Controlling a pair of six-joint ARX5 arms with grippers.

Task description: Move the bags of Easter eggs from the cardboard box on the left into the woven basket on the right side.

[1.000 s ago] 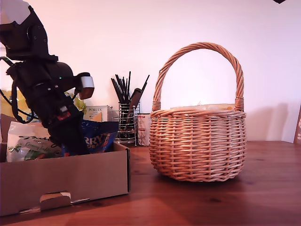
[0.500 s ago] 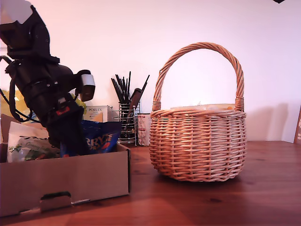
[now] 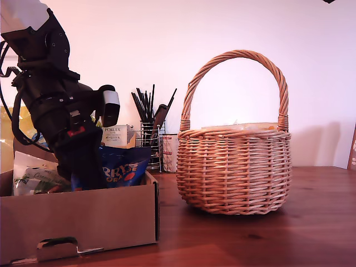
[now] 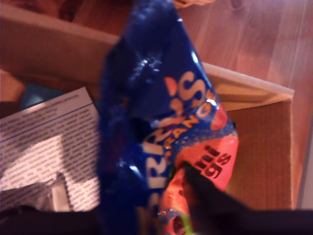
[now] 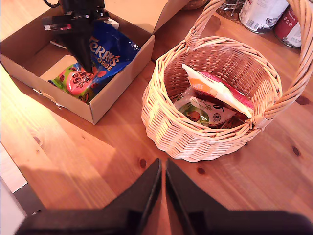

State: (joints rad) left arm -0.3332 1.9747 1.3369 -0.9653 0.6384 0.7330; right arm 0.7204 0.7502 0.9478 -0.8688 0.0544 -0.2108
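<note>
A: Exterior view first. Pinching what with my first tool [image 3: 83, 169]?

B: Clamped on the dark blue bag [image 3: 123, 169], down in the cardboard box [image 3: 100, 217], bag top showing above the front wall. Woven basket [image 3: 233, 172] at 3 o'clock from the box in that view, apart from it, on the desk [image 3: 311, 233].

A: First wrist view?

B: Filled by that bag. One dark finger [image 4: 205, 196] pressed on its red end, the other hidden, so judged a grip rather than seen whole.

A: Second wrist view?

B: Looking down on both containers. My second tool [image 5: 163, 169] pressed together, empty, above bare desk near the basket. Pouches [image 5: 215, 93] already lying inside it.

A: Doing this step well?

B: Lift toward 12 o'clock until clear of the box wall. Then carry toward 3 o'clock in the exterior view, above the rim and beside the arched handle [image 3: 239, 54], not into it. Keep the pinch firm against slipping on glossy film. Release only over the opening.
</note>
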